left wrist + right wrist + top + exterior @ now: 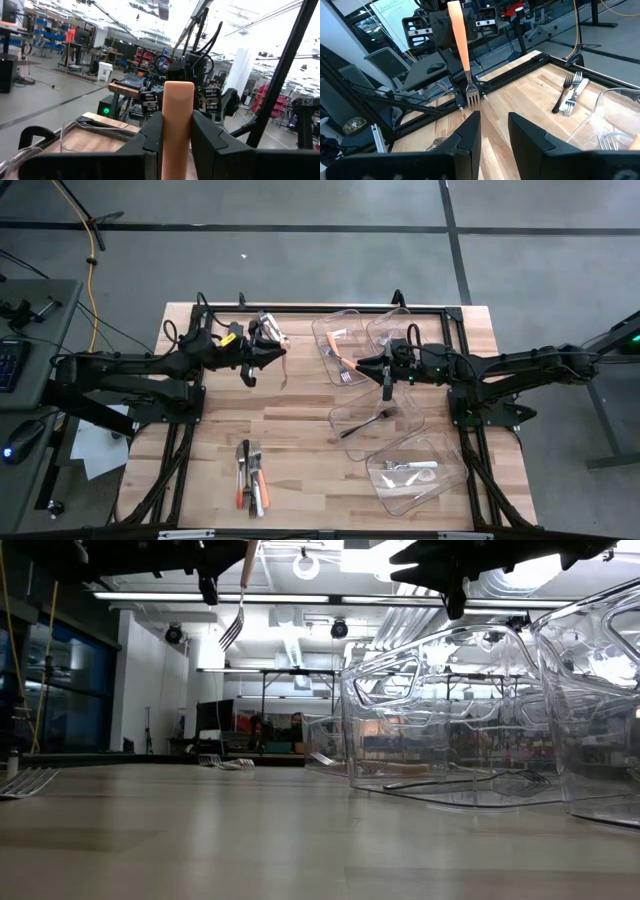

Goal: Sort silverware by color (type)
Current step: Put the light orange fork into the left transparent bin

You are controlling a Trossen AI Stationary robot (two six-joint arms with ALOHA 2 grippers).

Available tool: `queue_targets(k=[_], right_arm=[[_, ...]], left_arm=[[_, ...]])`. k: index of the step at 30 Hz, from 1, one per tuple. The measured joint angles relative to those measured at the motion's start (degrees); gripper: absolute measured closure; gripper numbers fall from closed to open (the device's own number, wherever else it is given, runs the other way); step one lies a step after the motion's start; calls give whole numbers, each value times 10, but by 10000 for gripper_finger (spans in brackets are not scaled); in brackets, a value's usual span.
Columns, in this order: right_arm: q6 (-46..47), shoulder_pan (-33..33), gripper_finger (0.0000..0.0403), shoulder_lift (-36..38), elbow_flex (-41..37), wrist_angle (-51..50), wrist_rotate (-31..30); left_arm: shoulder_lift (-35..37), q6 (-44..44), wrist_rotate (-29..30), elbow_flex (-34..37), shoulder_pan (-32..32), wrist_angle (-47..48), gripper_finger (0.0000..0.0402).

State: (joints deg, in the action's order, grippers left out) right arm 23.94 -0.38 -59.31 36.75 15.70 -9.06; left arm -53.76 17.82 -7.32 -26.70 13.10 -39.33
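Observation:
My left gripper hangs above the table's far left part, shut on an orange-handled fork. The fork's tines point down, high over the wood. My right gripper hovers level over the clear bins, facing the left one, open with nothing between its fingers. A pile of silverware with orange, white and dark handles lies flat on the table near its front edge. In the far bin lie orange-handled pieces. My left gripper pinches the fork's orange handle between its two fingers. The fingers come in about level from the table's left and lie across the handle. The handle's free end stands above the fingers. The fork hangs nearly upright, tines down, clear of the table.
Several clear plastic bins stand on the right half. One holds a dark fork, and the nearest bin holds white-handled pieces. Bare wood lies between the pile and the bins. A black frame runs along the far edge.

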Motion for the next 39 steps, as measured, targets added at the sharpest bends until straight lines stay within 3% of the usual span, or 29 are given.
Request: queue_targets(k=[23,32,39], right_arm=[[0,0,320,0,0,0,0],[43,0,320,0,0,0,1],[26,-4,288,-39,9,35,5]], left_arm=[[0,-6,6,0,0,0,353],[-2,5,17,0,0,-10,353],[-48,15,21,-17,-1,-56,353]])
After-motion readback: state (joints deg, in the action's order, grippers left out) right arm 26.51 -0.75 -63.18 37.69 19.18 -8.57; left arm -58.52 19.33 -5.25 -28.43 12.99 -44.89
